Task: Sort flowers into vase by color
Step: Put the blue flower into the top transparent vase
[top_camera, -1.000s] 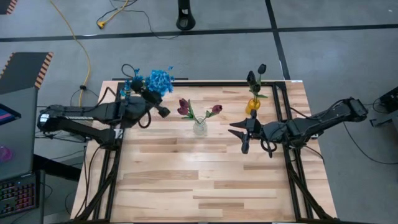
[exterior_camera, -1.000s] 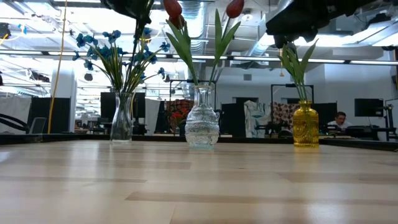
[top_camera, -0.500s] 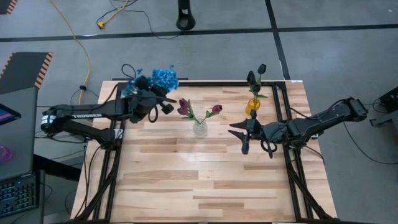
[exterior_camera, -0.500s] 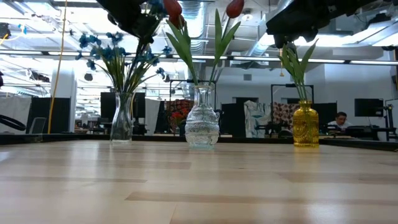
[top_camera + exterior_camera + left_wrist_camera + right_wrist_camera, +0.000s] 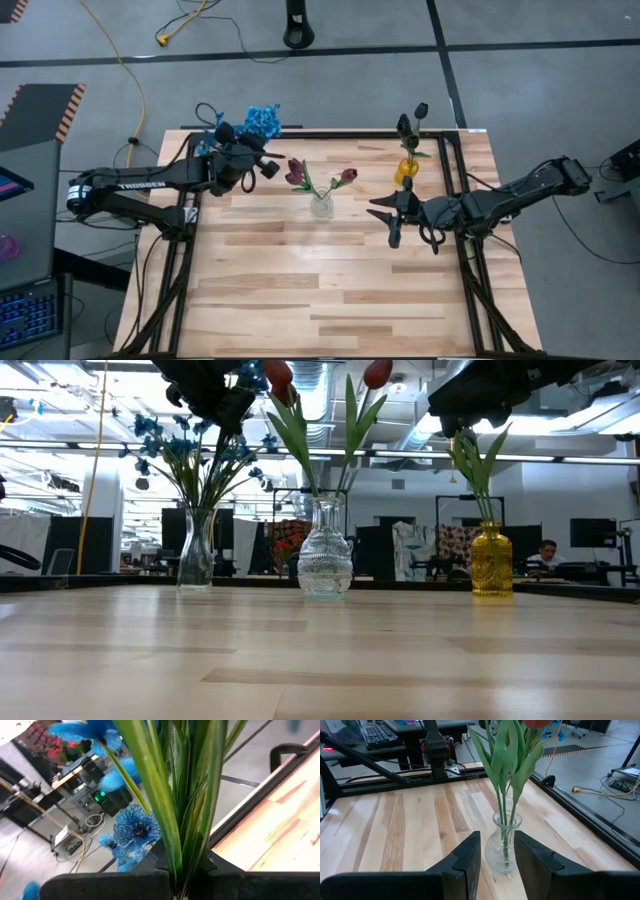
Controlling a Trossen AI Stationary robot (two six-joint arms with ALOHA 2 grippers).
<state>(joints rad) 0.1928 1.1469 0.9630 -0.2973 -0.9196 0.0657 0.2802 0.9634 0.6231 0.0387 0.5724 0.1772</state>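
Blue blooms (image 5: 262, 118) (image 5: 135, 827) stand on green stems whose lower ends sit in a tall clear vase (image 5: 195, 555) at the table's far left. My left gripper (image 5: 258, 152) (image 5: 215, 400) (image 5: 182, 870) is shut on those stems above the vase. Two dark red tulips (image 5: 297, 172) stand in a round clear vase (image 5: 321, 205) (image 5: 325, 560) (image 5: 502, 847) at mid-table. Near-black buds (image 5: 419, 110) stand in a yellow vase (image 5: 405, 170) (image 5: 491, 560). My right gripper (image 5: 393, 222) (image 5: 495, 862) hovers open to the right of the round vase, pointing at it. My left gripper pinches the bunched green stems and leaves (image 5: 186, 851) of the blue flowers between its two fingers, below the blooms. The fingers reach in from the table's left and lie across the stems. The bunch stands roughly upright, its lower ends in the tall clear vase.
Black frame rails (image 5: 440, 140) run along the table's far and side edges. The near half of the wooden top (image 5: 320, 300) is bare. Cables lie on the floor beyond the far edge. A person (image 5: 545, 552) sits far off in the room behind.
My left gripper has shifted a little toward the table's far edge and right, and has sunk slightly, still shut on the stems. The blue blooms have swung with it toward the far edge.
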